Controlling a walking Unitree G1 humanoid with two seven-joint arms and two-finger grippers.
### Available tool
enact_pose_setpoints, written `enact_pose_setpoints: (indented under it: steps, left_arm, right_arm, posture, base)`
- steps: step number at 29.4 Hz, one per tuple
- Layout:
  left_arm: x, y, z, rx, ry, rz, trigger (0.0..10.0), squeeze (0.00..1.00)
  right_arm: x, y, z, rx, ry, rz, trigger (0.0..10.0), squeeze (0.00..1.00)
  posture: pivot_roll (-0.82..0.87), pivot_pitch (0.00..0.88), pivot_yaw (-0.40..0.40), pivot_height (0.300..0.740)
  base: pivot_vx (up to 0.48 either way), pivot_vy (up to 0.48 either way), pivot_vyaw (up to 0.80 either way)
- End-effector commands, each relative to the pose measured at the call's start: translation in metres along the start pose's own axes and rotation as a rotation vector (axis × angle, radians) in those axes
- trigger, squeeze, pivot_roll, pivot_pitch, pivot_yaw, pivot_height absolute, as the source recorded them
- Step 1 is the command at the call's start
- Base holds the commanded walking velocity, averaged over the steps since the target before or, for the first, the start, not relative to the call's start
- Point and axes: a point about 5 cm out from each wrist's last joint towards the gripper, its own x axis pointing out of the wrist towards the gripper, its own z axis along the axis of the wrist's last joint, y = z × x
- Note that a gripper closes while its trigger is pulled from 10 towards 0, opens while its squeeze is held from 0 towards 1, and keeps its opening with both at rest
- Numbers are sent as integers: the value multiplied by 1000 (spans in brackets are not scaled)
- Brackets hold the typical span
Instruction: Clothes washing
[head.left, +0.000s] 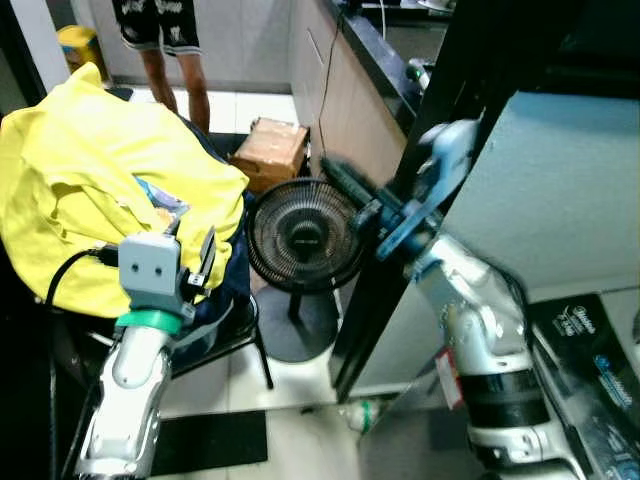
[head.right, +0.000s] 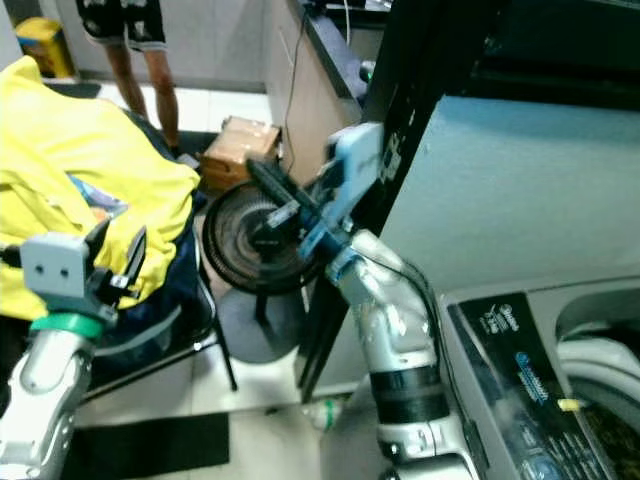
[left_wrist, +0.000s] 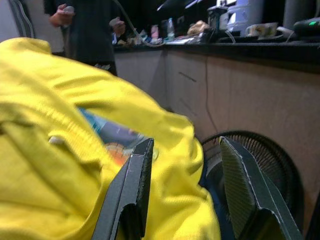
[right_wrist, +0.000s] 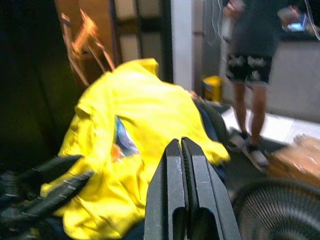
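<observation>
A yellow T-shirt (head.left: 90, 170) with a printed patch lies heaped over a chair, with dark blue cloth (head.left: 232, 275) under it. My left gripper (head.left: 195, 245) is open at the heap's near right edge, its fingers (left_wrist: 132, 185) framing the yellow cloth without holding it. My right gripper (head.left: 335, 175) is raised in front of the fan, shut with nothing between its fingers (right_wrist: 182, 150), and pointing toward the shirt. The washing machine (head.right: 540, 370) with its control panel is at the lower right.
A black floor fan (head.left: 303, 237) stands between the chair and a dark upright panel (head.left: 400, 200). A cardboard box (head.left: 272, 150) lies behind it by a counter (head.left: 350, 90). A person (head.left: 170, 50) stands at the back. A bottle (head.left: 360, 412) lies on the floor.
</observation>
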Motion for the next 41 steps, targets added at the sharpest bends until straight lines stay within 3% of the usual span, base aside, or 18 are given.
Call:
enact_pose_setpoints:
  steps: [1, 8, 9, 12, 19, 30, 34, 41]
  left_arm:
    - [-4, -3, 0, 13, 2, 10, 10000, 0]
    - [-1, -8, 4, -8, -4, -7, 10000, 0]
    - [1, -10, 6, -33, 9, -39, 10000, 0]
    - [5, -10, 8, -77, 29, -75, 10000, 0]
    - [13, -2, 2, -38, 66, -126, 10000, 0]
    - [19, -7, 4, -40, 82, -122, 10000, 0]
    - [6, -7, -12, -15, 194, -97, 10000, 0]
    - [3, -14, -15, -42, 206, -98, 10000, 0]
  right_arm:
    - [-2, -4, -4, -9, 27, -38, 10000, 0]
    - [0, -11, 1, 14, -12, -136, 10000, 0]
    - [-3, -13, 0, 26, -25, -176, 10000, 0]
    - [-11, -15, -4, 36, -42, -242, 10000, 0]
    - [-21, -10, -13, 53, -83, -342, 10000, 0]
    - [-29, -14, -20, 41, -65, -399, 10000, 0]
    - [-33, -19, -24, -88, -14, -422, 10000, 0]
    - [-32, -22, -22, -106, -12, -433, 10000, 0]
  posture:
    - [66, 37, -158, 740]
    - [87, 49, -131, 740]
    - [111, 51, -78, 740]
    - [124, 50, -27, 740]
    - [130, 49, 75, 740]
    - [144, 46, 65, 740]
    - [133, 45, 42, 740]
    - [112, 49, 15, 740]
  base:
    - [0, 0, 0]
    - [0, 0, 0]
    - [0, 0, 0]
    - [0, 0, 0]
    - [0, 0, 0]
    - [0, 0, 0]
    - [0, 0, 800]
    - [0, 0, 800]
